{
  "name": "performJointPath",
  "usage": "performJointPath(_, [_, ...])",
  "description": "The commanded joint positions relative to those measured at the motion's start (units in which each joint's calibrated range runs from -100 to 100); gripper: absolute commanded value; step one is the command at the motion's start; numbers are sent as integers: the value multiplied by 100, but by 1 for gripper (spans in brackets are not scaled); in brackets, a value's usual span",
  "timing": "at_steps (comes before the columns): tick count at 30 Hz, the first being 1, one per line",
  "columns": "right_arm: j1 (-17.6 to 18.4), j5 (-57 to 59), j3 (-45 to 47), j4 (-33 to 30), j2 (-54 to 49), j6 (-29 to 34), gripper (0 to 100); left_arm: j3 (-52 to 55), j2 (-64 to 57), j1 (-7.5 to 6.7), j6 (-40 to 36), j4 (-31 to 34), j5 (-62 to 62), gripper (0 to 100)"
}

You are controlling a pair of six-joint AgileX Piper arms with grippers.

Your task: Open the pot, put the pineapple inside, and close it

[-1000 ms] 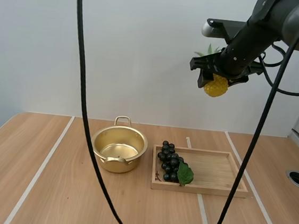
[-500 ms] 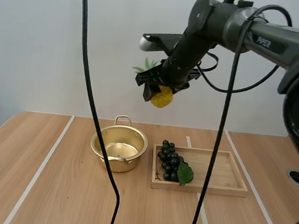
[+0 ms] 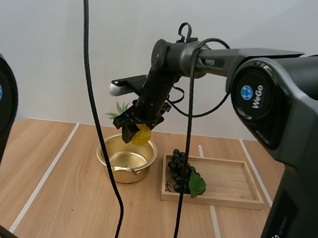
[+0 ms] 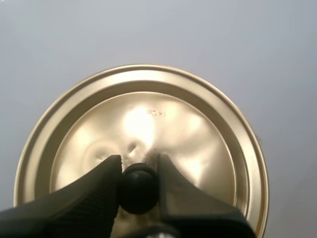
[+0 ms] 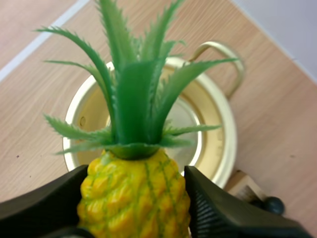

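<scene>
Hanging right over the pot [image 3: 124,175], the right gripper [image 3: 137,132] has its two black fingers [image 5: 218,213] clamped on the flanks of the pineapple [image 3: 142,135], one finger on each side of the yellow body. The fruit is above the pot's far rim, in the air and not yet inside. From the right wrist view its green crown spreads across the pot's open mouth, and the shiny bottom of the pot shows between the leaves.

The pot stands open and upright on the wooden table [image 3: 54,199], gold in colour, with one loop handle on its far side and one on its near side. Nothing lies inside it.

The left gripper [image 4: 138,164] holds the lid [image 4: 198,129]: its fingertips pinch the black knob [image 4: 138,191] at the lid's middle, pressed against it from both sides. The lid's gold face is turned to the wrist camera, with a plain pale surface behind it, so I cannot tell where it is relative to the pot.

Just to the right of the pot, apart from it, lies the wooden tray [image 3: 232,183]. A bunch of dark grapes [image 3: 180,172] with a green leaf rests in the end of the tray nearest the pot.
</scene>
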Motion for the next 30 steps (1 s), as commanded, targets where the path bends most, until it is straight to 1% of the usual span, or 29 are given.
performJointPath(1, [92,-60,-47,13,191,-55,0,-34,-12,1,-88,80,93,0])
performJointPath(7, [230,-279,-47,13,570,-77,0,-34,-12,1,-88,120,150,0])
performJointPath(14, [230,-480,-47,13,1058,-132,0,-34,-12,1,-88,206,156,0])
performJointPath(22, [230,-1323,-47,-24,1281,-132,0,-34,-12,1,-88,206,156,0])
performJointPath(28, [230,-1535,-47,-466,1281,-132,0,-34,-12,1,-88,206,206,0])
performJointPath(30, [230,-1535,-47,-552,1281,-132,20,-34,-12,1,-71,206,225,0])
